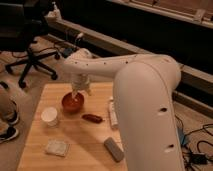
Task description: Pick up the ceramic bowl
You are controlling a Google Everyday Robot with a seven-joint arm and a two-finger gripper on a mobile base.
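The ceramic bowl (72, 102) is a small round reddish-orange bowl on the wooden table (80, 135), toward the back left. My gripper (79, 93) hangs from the white arm (135, 85) directly over the bowl's far rim, reaching down to it. A white paper cup (49, 116) stands left and in front of the bowl. A small dark red oblong object (93, 118) lies to the bowl's front right.
A white tube-like object (113, 111) lies right of the bowl. A grey block (114, 149) and a pale sponge-like pad (56, 148) lie near the front. A black office chair (30, 55) stands behind left. A person's shoe (7, 131) is by the table's left edge.
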